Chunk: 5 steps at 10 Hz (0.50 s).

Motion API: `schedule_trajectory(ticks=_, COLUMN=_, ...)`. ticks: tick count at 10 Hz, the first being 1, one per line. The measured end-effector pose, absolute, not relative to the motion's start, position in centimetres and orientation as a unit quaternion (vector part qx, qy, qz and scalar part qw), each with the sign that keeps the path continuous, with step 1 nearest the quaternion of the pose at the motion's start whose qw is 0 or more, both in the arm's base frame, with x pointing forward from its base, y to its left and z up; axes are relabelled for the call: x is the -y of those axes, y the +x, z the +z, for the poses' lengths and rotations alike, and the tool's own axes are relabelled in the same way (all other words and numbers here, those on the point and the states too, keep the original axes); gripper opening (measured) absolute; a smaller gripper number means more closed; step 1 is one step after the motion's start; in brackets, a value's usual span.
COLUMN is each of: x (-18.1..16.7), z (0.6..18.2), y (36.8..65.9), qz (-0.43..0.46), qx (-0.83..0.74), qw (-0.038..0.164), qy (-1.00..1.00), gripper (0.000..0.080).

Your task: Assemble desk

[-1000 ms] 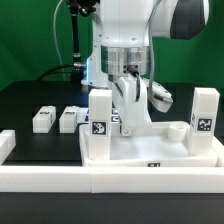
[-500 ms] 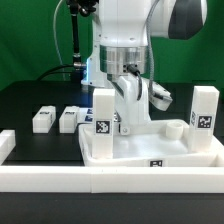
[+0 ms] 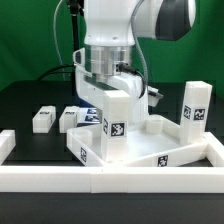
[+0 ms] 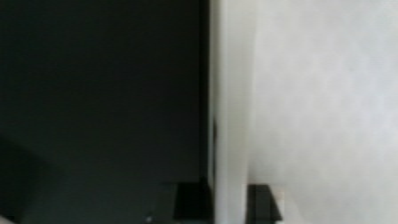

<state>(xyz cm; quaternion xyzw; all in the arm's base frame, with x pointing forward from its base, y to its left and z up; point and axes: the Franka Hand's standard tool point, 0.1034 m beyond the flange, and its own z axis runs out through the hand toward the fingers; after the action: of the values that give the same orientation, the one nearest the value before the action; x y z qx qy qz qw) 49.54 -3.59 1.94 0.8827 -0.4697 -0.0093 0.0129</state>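
The white tabletop panel lies rim-up against the front rail, turned at an angle. Two tagged legs stand upright in it: one at the near corner and one at the exterior view's right. My gripper reaches down just behind the near leg, which partly hides it. In the wrist view the gripper has its dark fingers on both sides of the thin edge of the panel's white wall, shut on it. Two loose legs lie on the black table at the exterior view's left.
A long low white border rail runs along the front, with short side pieces at the left and right. A black cable and stand rise behind the arm.
The arm has swung toward the exterior view's left and turned, and the tabletop has rotated with it. The near standing leg has shifted right, and the near corner now points forward.
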Motion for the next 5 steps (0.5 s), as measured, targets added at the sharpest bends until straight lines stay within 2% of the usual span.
schedule_trajectory(ticks=5, x=4.43, z=1.92, y=49.58, qz=-0.006, qx=0.339, qw=0.014, qy=0.941, gripper=0.0061)
